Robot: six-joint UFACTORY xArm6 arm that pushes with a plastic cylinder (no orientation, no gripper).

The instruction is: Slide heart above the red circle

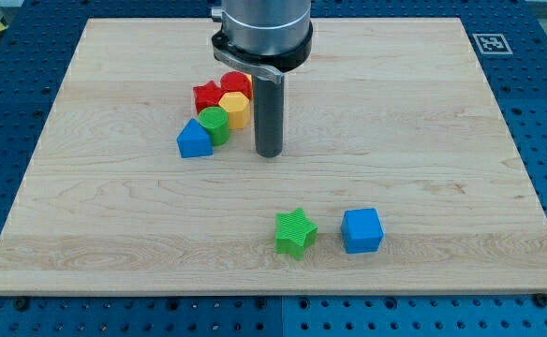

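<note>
A tight cluster of blocks lies left of the board's middle, toward the view's top. It holds a red circle (pixel 235 83) partly hidden under the arm's head, a red star (pixel 205 95), a yellow block (pixel 237 109) whose shape I cannot make out, a green circle (pixel 214 123) and a blue triangle-like block (pixel 194 140). The yellow block sits just below the red circle and touches it. My tip (pixel 269 154) rests on the board right of the cluster, just to the lower right of the yellow block, with a small gap between them.
A green star (pixel 296 232) and a blue cube (pixel 362 230) lie side by side near the bottom of the wooden board (pixel 442 140). A blue perforated table surrounds the board.
</note>
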